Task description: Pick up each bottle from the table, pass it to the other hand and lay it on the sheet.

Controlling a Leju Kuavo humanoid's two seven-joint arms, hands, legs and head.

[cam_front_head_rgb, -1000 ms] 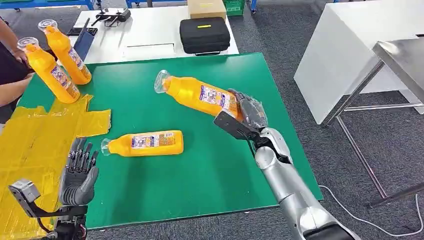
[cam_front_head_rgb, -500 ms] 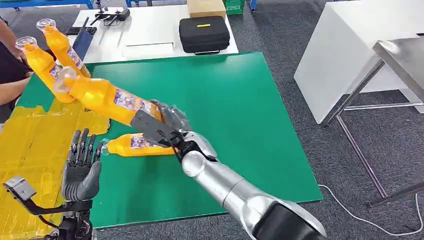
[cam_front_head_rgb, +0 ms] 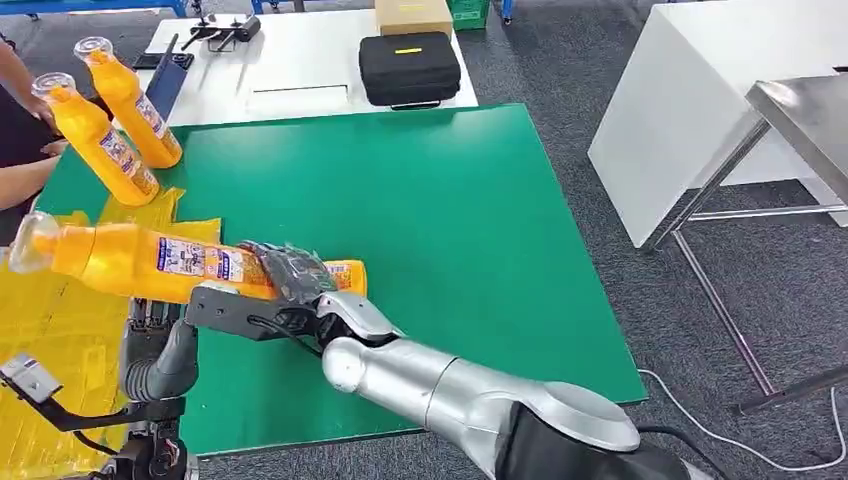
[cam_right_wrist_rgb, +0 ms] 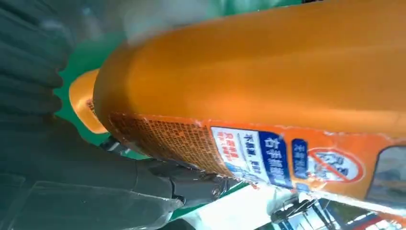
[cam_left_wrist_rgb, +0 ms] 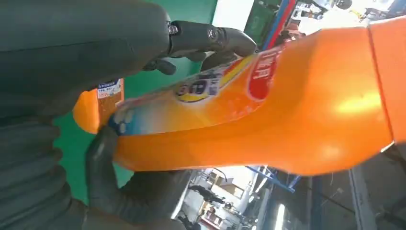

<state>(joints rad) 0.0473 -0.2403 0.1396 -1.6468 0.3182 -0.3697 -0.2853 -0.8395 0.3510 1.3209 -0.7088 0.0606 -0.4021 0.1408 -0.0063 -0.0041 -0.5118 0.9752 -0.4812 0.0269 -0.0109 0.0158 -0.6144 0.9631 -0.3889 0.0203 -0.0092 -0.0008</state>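
My left hand (cam_front_head_rgb: 160, 345) sits near left, directly under the bottle (cam_front_head_rgb: 150, 262), fingers spread open. My right hand (cam_front_head_rgb: 290, 285) grips the base end; the long axis runs left-right, cap leftward, over the yellow sheet (cam_front_head_rgb: 50, 300).

Green table (cam_front_head_rgb: 480, 220): yellow sheet (cam_front_head_rgb: 60, 300), two upright bottles (cam_front_head_rgb: 100, 140), lying bottle (cam_front_head_rgb: 345, 275)
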